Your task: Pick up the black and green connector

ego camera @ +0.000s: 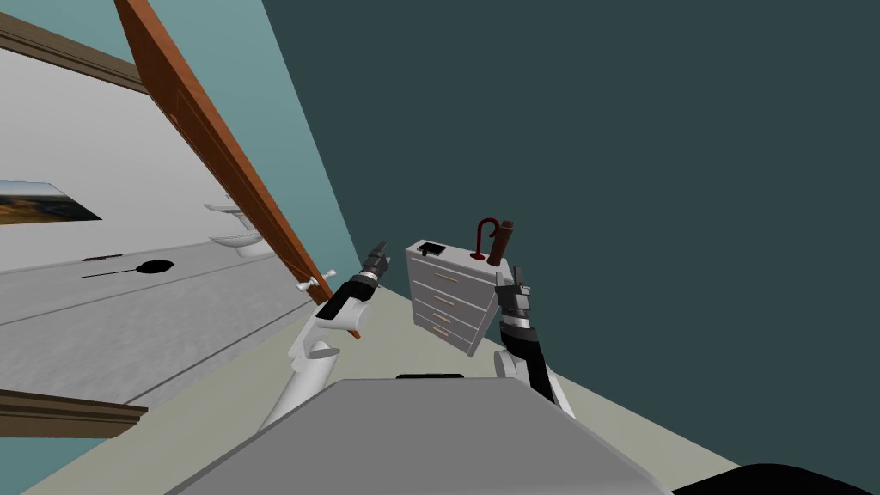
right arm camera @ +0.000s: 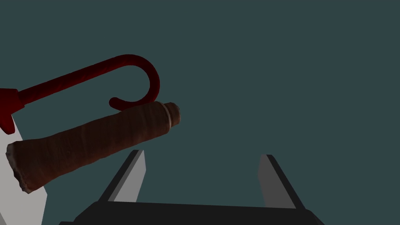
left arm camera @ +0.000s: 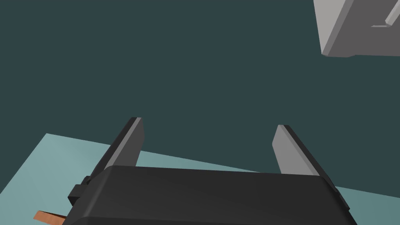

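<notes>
On grey drawer chest (ego camera: 447, 301), spotted black connector (ego camera: 431, 250), nearest left gripper (ego camera: 378, 250). Found both open, right gripper (ego camera: 518, 275) by brown roll (ego camera: 501, 242). Seemed best: left one up, over, straight down.

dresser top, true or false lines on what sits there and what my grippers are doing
1. The black connector lies on top of the dresser. True.
2. The right gripper is shut on the brown cylinder. False: its fingers are open, and the cylinder is apart from them.
3. The red hook stands beside the brown cylinder. True.
4. The left gripper holds the black connector. False: its fingers are open with nothing between them.
</notes>
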You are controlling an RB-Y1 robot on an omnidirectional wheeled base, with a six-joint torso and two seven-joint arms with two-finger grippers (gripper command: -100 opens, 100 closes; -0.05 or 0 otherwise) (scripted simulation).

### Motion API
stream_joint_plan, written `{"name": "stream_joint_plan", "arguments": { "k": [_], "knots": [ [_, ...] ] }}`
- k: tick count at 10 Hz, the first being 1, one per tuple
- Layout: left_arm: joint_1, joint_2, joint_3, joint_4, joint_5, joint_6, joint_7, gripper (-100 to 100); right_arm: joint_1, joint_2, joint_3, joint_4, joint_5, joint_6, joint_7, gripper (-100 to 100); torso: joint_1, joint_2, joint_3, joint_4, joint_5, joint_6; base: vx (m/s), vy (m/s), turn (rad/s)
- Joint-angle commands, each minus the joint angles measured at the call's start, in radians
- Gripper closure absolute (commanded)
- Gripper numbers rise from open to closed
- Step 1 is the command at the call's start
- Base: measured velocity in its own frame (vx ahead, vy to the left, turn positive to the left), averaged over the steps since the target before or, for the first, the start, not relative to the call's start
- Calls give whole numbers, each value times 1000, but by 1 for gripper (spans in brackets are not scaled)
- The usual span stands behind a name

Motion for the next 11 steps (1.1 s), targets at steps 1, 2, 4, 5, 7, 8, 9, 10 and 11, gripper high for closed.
{"name": "stream_joint_plan", "arguments": {
  "k": [1,2,4,5,7,8,9,10,11],
  "knots": [
    [-4,3,1,-2,3,31,0,-100,0,0,0,0,0,0,0,0,0,0,0,0,0,0,-10,5,-4],
    [-47,2,3,9,14,70,-5,-100,0,0,0,0,0,0,0,0,0,0,0,0,0,0,-14,11,58],
    [-47,2,3,9,14,108,-5,-100,0,0,0,0,0,0,0,0,0,0,0,0,0,0,-10,8,15],
    [-90,2,4,21,24,146,-9,-100,0,0,0,0,0,0,0,0,0,-1,0,0,0,0,-8,9,54],
    [-90,2,4,21,24,186,-9,-100,0,0,0,0,0,0,0,0,0,-1,-1,0,0,0,-4,3,13],
    [-134,1,5,34,33,221,-11,-100,0,0,0,0,0,0,0,0,0,-1,-1,0,0,0,-6,4,46],
    [-134,1,5,34,33,247,-11,-100,0,0,0,0,0,0,0,0,0,-1,-1,0,0,0,-4,4,23],
    [-134,1,5,34,33,265,-11,-100,0,0,0,0,0,0,0,0,0,-1,-1,0,0,0,0,0,0],
    [-178,0,6,48,41,300,-11,-100,0,0,0,0,0,0,0,0,0,-1,-1,0,0,0,1,3,41]
  ]
}}
